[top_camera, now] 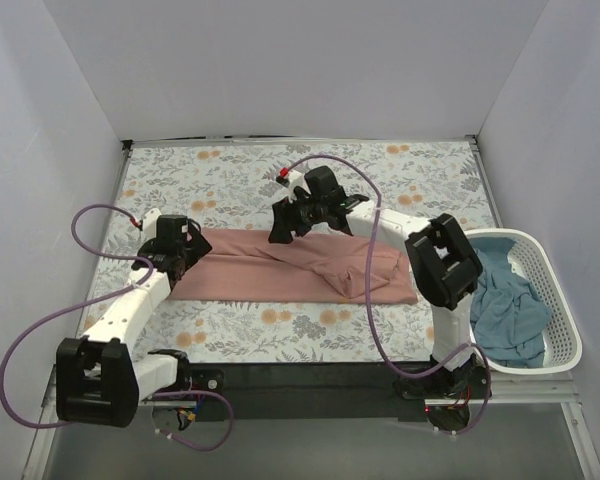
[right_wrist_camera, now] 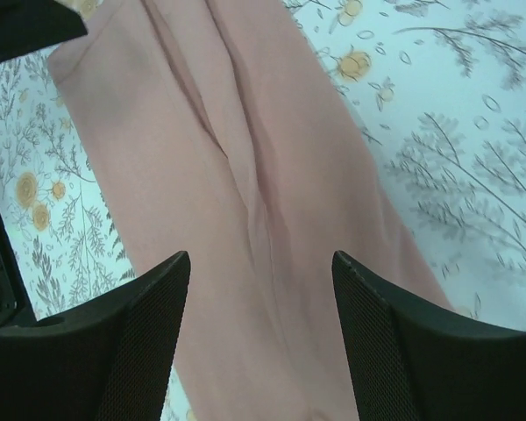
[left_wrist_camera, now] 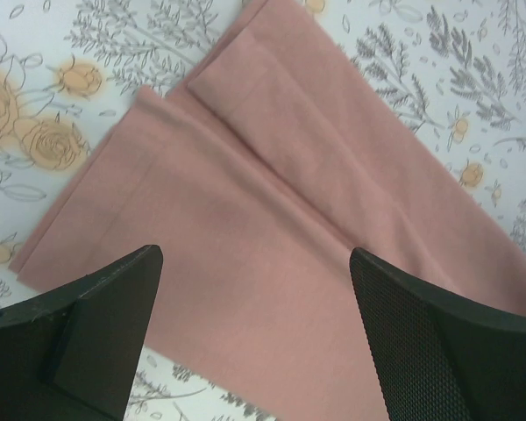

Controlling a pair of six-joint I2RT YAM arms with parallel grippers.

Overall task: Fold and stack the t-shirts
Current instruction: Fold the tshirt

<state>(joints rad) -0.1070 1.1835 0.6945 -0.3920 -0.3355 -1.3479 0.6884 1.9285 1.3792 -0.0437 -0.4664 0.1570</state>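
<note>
**Item 1. Pink t-shirt.** It lay flat on the floral cloth over the counter, well apart from the basket, on the left arm's side of it. It was folded into a long band. The long axis ran straight toward the basket, and the end nearer the basket was rumpled with a loose diagonal flap.

**Item 2. Teal t-shirt.** It sat heaped unfolded inside the basket, with one part draped toward the near rim.

**Item 3. Left gripper.** It hung over the band's end farthest from the basket. The fingers were spread wide and held nothing. In the wrist view the hemmed corner lay directly below and ahead of them.

**Item 4. Right gripper.** It hung over the band's middle, closer to the basket than the left gripper. The fingers were parted and empty, with a lengthwise crease of cloth between and below them.

**Remarks.** The band probably needs folding end over end. The left arm was the nearer one to the neat far end, and the right arm the nearer one to the rumpled end by the basket. Stacking was not yet begun.
</note>
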